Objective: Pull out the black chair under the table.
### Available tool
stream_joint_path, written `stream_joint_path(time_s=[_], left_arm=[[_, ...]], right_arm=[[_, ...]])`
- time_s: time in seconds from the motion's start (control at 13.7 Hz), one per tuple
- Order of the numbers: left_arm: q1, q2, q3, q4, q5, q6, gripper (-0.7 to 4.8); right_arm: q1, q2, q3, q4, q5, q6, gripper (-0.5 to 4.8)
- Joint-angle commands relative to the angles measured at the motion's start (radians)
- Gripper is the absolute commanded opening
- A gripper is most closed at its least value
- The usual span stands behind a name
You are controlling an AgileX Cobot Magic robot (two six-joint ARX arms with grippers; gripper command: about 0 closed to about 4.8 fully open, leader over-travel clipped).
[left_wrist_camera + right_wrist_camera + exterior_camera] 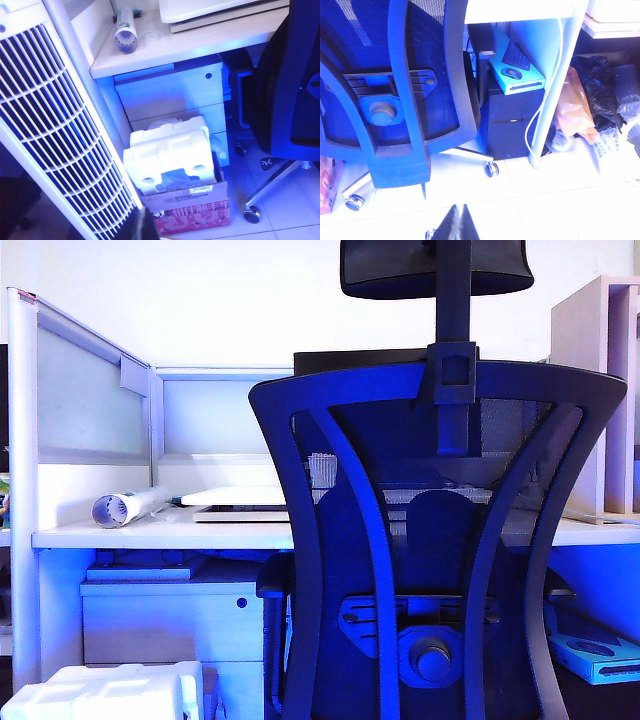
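- Black chair (440, 540): largest thing in the exterior view, back turned to the camera, curved frame over see-through mesh, headrest (436, 267) on a post at top, round lumbar knob (432, 658) low in the middle. Seat tucked under the desk (150, 535), wheeled base on the pale tiled floor (570, 200).
- Desk: long white top with a thin edge, pale partition panels (85, 390) behind and to the left. On top, a rolled paper tube (125, 507) lying on its side and a flat white slab (235, 497) beside it.
- White slatted tower (55, 125): tall, filling one side of the left wrist view, standing just beside the desk end.
- Drawer cabinet (170, 625): low and white, under the desk, left of the chair.
- Dark computer case (512, 120): on the floor under the desk beside the chair, a light blue keyboard-and-mouse box (517, 72) resting on top.
- Cardboard box (190, 210): on the floor in front of the cabinet, white foam packing (170, 155) sticking out.
- Bags (590, 100): orange and black, piled past the desk leg (555, 90).
- Right claw (458, 225): tips pressed together, fully closed, holding nothing, above the floor tiles, near the chair base but clear of it.
- Left claw (142, 225): only a dark tip visible, near the cardboard box; cannot tell whether open or closed, touching nothing visible.
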Motion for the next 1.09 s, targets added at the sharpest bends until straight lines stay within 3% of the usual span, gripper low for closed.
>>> stream_joint_path(time_s=[0.07,0.36,0.44,0.66,0.8,1.02,1.09], left_arm=[[0.001,0.000,-0.002,-0.018,0.003,-0.024,-0.04],[0.001,0.000,-0.001,-0.016,0.004,-0.024,-0.04],[0.000,0.000,-0.001,0.016,0.075,-0.031,-0.05],[0.001,0.000,0.000,0.045,0.146,-0.032,-0.05],[0.001,0.000,0.000,0.089,0.280,-0.032,-0.05],[0.001,0.000,0.000,0.192,0.349,-0.118,-0.05],[0.001,0.000,0.000,0.218,0.366,-0.140,-0.05]], right_arm=[[0.000,-0.003,-0.004,0.008,0.003,0.002,-0.05],[0.000,-0.003,-0.004,0.008,0.002,0.003,-0.05],[0.000,-0.003,-0.004,0.008,0.002,0.003,-0.05],[0.000,-0.003,-0.004,0.009,-0.019,0.003,-0.05],[0.001,-0.003,-0.004,0.037,-0.121,0.003,-0.05],[0.001,-0.003,-0.003,0.146,-0.250,0.037,0.05],[0.001,-0.003,-0.003,0.188,-0.281,0.077,0.42]])
